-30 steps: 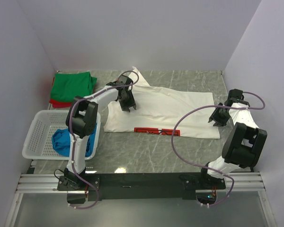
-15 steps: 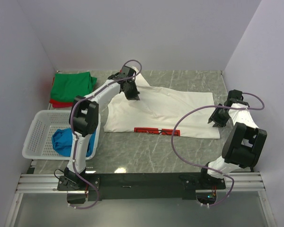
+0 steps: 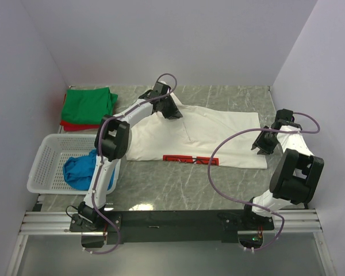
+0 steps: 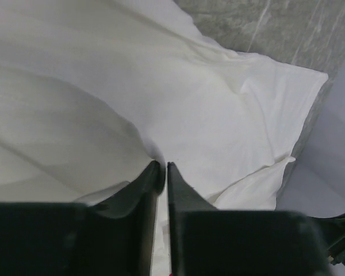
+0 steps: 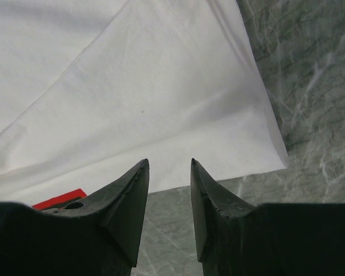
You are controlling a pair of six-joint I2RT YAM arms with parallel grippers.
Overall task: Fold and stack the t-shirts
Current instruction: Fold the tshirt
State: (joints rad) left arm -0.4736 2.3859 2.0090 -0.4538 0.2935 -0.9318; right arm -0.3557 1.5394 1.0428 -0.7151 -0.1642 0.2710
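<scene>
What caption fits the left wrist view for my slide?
Wrist close-up: the left gripper, jaws pinched on a raised fold of the white t-shirt, grey marbled table beyond.

- Top external: looking down from above and behind the arm bases (image 3: pixel 91 219), facing the far wall, taking in the whole table (image 3: pixel 178 190).
- Left wrist: looking close along its jaws onto the white t-shirt (image 3: pixel 218 132).
- Right wrist: looking close over that shirt's corner and bare table.
- All three are sharing the shirt.
</scene>
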